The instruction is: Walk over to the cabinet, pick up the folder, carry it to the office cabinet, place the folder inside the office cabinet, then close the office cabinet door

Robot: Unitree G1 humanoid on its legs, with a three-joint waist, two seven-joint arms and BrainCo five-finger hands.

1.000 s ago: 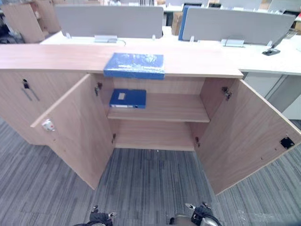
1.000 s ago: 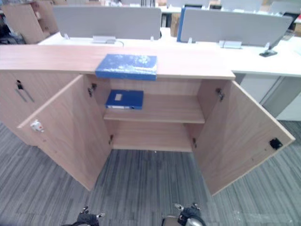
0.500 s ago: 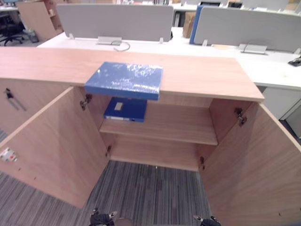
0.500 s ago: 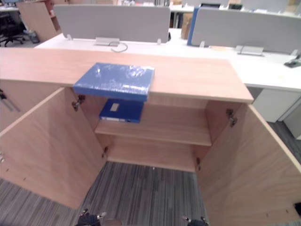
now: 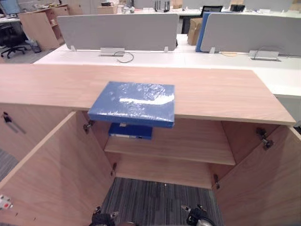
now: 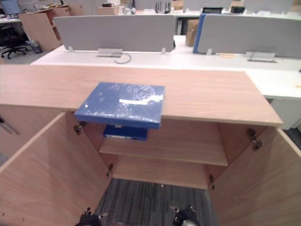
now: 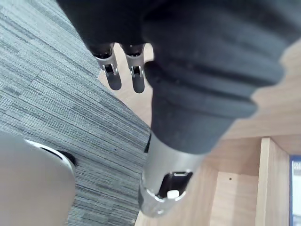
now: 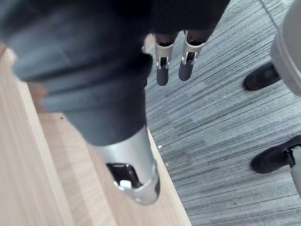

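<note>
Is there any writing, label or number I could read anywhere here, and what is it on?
No text can be read.
Blue folder on the cabinet top: glare, no legible print.
Second folder on the shelf: nothing legible.
White tag on the left door: too small.
</note>
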